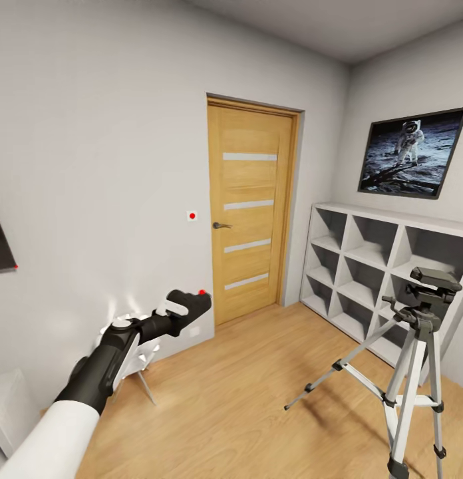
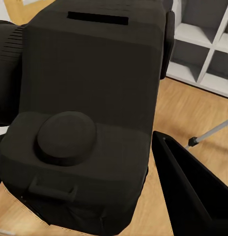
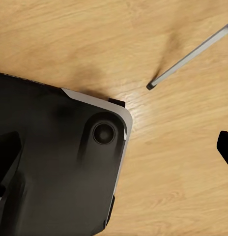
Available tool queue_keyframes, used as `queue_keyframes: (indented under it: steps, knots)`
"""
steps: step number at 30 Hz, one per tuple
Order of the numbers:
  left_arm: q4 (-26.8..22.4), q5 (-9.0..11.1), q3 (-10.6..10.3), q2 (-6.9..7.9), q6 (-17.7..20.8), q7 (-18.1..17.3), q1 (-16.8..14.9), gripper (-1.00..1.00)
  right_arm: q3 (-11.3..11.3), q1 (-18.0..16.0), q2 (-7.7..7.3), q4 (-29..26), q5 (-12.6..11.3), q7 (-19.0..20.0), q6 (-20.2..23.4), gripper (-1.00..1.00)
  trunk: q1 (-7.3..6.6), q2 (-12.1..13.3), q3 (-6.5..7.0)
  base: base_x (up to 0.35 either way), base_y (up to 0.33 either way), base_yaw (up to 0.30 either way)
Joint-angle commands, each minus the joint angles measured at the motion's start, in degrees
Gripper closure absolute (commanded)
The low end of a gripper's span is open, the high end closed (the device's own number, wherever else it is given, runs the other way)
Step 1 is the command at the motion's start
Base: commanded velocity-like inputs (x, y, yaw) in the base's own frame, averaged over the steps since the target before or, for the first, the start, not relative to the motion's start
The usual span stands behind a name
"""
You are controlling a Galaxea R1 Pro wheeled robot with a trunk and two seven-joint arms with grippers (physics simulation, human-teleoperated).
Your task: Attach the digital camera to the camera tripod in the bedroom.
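Left gripper (image 1: pixel 181 307), lower left of frame, clenches the camera (image 1: pixel 191 305); carry it level above the tripod (image 1: pixel 418 346) head at lower right.

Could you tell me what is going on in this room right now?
The robot's left claw holds a black digital camera out in front of it, in the air above the wooden floor. The camera tripod stands to the right, near the grey cube shelving, with nothing mounted on its head yet. The camera is some way from the tripod, so attaching it is not yet done.
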Motion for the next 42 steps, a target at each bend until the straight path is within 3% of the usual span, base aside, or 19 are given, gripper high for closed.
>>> queue_keyframes:
  steps: [1, 12, 15, 19, 20, 21, 24, 25, 28, 32, 42]
  knots:
    - [-0.1, -0.6, 0.0, -0.28, 0.1, -0.4, 0.0, 1.0, 0.0, -0.1, -0.01, 0.2, 0.4, 0.0, -0.4, -1.0, 0.02, 0.0, -0.02, -0.001, 0.0, -0.006]
    - [-8.6, -0.6, 0.5, -2.32, 1.7, -0.2, 0.0, 1.0, 0.0, -0.1, -0.01, 0.2, 0.4, 0.0, -0.4, -1.0, 0.02, 0.0, -0.02, 0.0, 0.0, -0.095]
    - [-14.0, -0.6, 0.5, -3.22, 6.9, -0.2, 0.0, 1.0, 0.0, -0.1, -0.01, 0.2, 0.4, 0.0, -0.4, -1.0, 0.02, 0.0, -0.02, 0.0, 0.0, -0.196]
    - [-22.1, -0.6, 0.5, -4.22, 20.9, -0.4, -0.4, 1.0, 0.0, -0.1, -0.01, 0.2, 0.4, 0.0, -0.4, -1.0, 0.02, 0.0, -0.02, 0.0, 0.0, -0.232]
    - [-24.2, -0.6, 0.5, -4.56, 26.9, -0.5, -1.5, 1.0, 0.0, -0.1, -0.01, 0.2, 0.4, 0.0, -0.4, -1.0, 0.02, 0.0, -0.02, 0.0, 0.0, -0.244]
    - [-24.7, -0.6, 0.5, -4.64, 28.4, -0.5, -2.3, 1.0, 0.0, -0.1, -0.01, 0.2, 0.4, 0.0, -0.4, -1.0, 0.02, 0.0, -0.02, 0.0, 0.0, -0.245]
    - [-25.2, -0.6, 0.5, -4.9, 32.4, -0.5, -6.2, 1.0, 0.0, -0.1, -0.01, 0.2, 0.4, 0.0, -0.4, -1.0, 0.02, 0.0, -0.02, 0.0, 0.0, -0.246]
    - [-24.2, -0.6, 0.5, -5.04, 33.4, -0.4, -9.5, 1.0, 0.0, -0.1, -0.01, 0.2, 0.4, 0.0, -0.4, -1.0, 0.02, 0.0, -0.02, 0.0, 0.0, -0.246]
    - [-20.9, -0.6, 0.5, -5.19, 33.4, -0.3, -15.4, 1.0, 0.0, -0.1, -0.01, 0.2, 0.4, 0.0, -0.4, -1.0, 0.02, 0.0, -0.02, 0.0, 0.0, -0.247]
    - [-12.8, -0.5, 0.5, -5.47, 33.4, -0.6, -24.8, 1.0, 0.0, -0.1, -0.01, 0.2, 0.4, 0.0, -0.4, -1.0, 0.02, 0.0, -0.02, 0.0, 0.0, -0.259]
    - [-0.2, -0.5, 0.5, -8.37, 33.4, -0.8, -41.0, 1.0, 0.0, -0.1, -0.01, 0.2, 0.4, 0.0, -0.4, -1.0, 0.02, 0.0, -0.02, 0.0, 0.0, -0.275]
